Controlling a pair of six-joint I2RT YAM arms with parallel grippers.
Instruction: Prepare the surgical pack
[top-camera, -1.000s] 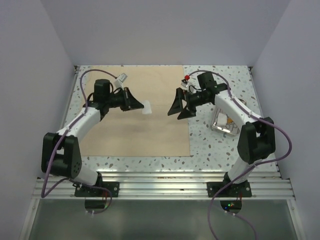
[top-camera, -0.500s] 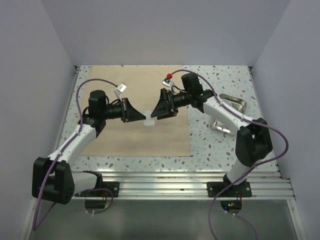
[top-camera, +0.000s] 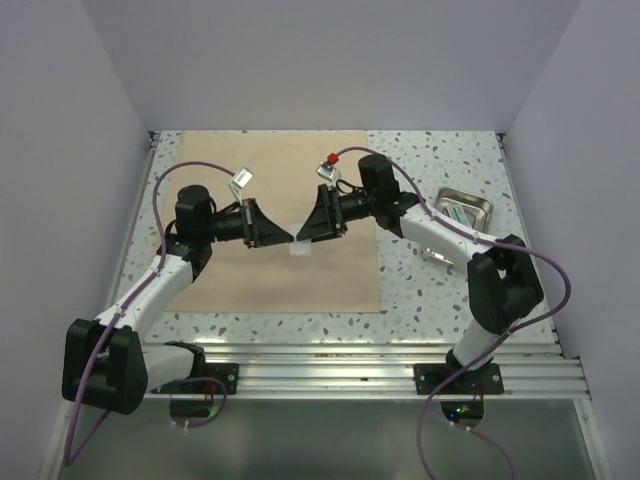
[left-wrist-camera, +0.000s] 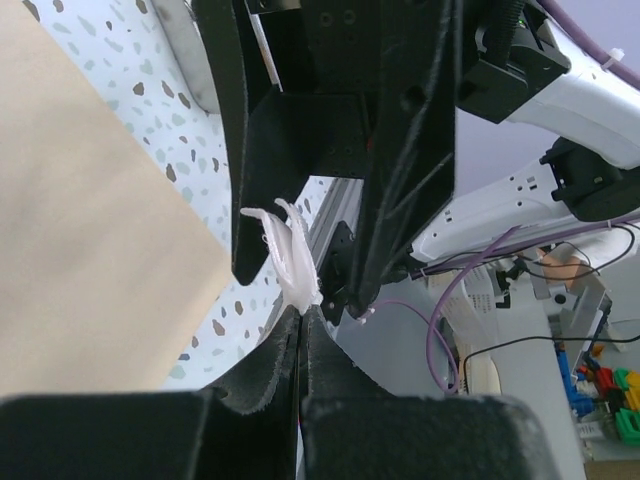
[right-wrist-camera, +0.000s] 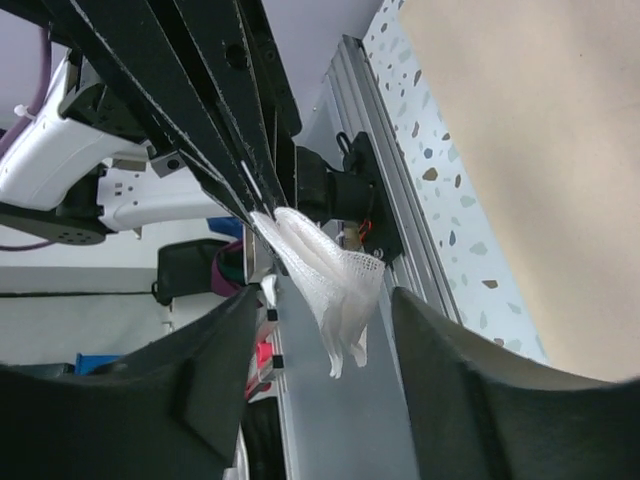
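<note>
The right gripper (top-camera: 308, 230) has swung in to the left gripper (top-camera: 286, 238) over the tan sheet (top-camera: 270, 170), its jaws still apart around the gauze (top-camera: 299, 248) the left clenches, likely a handover.

White mesh gauze (right-wrist-camera: 330, 270), plain tan sheet (top-camera: 300, 285), dark-flecked white table (top-camera: 420, 290) (tray (top-camera: 480, 200) silvery).

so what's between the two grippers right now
A white gauze square. The left gripper is shut on its edge, and it hangs between the open fingers of the right gripper, not yet clamped. The right wrist view shows it best.
</note>
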